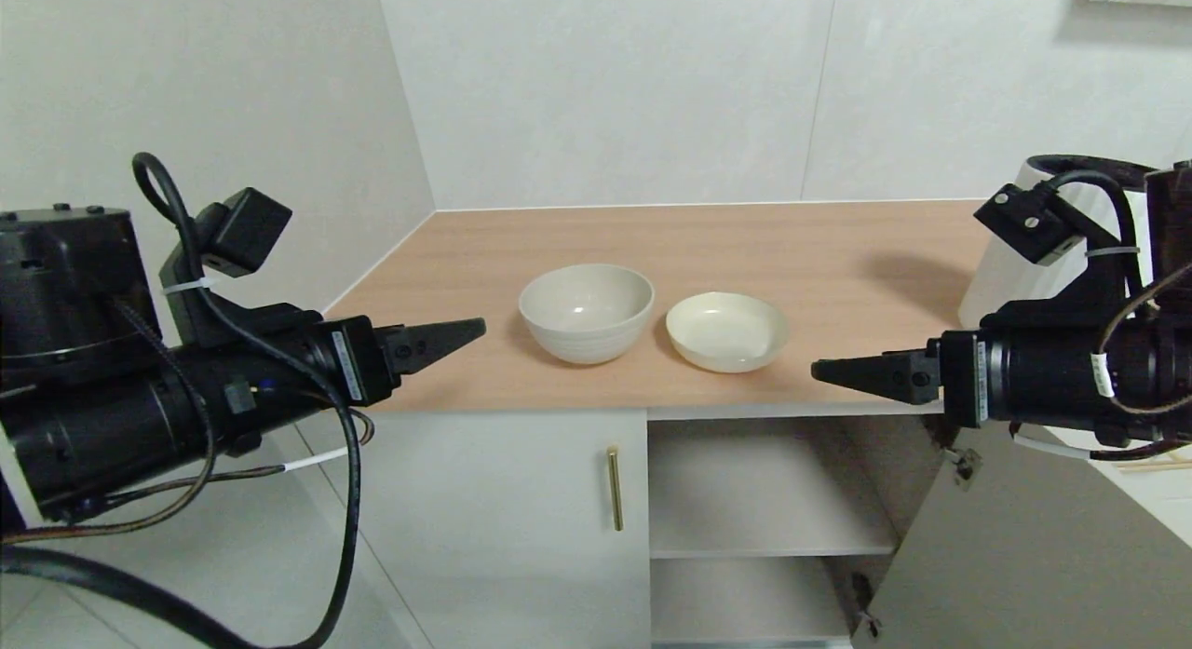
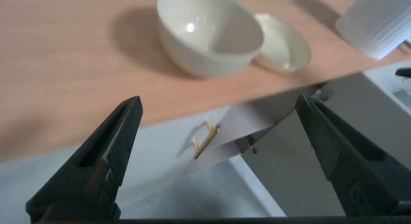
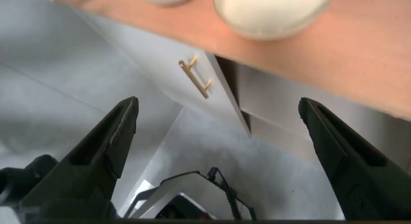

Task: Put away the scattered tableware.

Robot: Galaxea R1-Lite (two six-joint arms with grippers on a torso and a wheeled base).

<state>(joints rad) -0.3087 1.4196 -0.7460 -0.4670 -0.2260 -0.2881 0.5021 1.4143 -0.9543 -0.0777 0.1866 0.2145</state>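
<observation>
A deep bowl point(image 1: 586, 312) and a flat dish point(image 1: 727, 330) sit side by side on the desk point(image 1: 838, 249). The left arm point(image 1: 279, 365) is at the desk's front edge, and the bowl is closer to it. The right arm point(image 1: 1043, 374) is closer to the dish. Both arms' jaws are wide apart and hold nothing. The open cupboard point(image 1: 764, 486) is right below the dish.
</observation>
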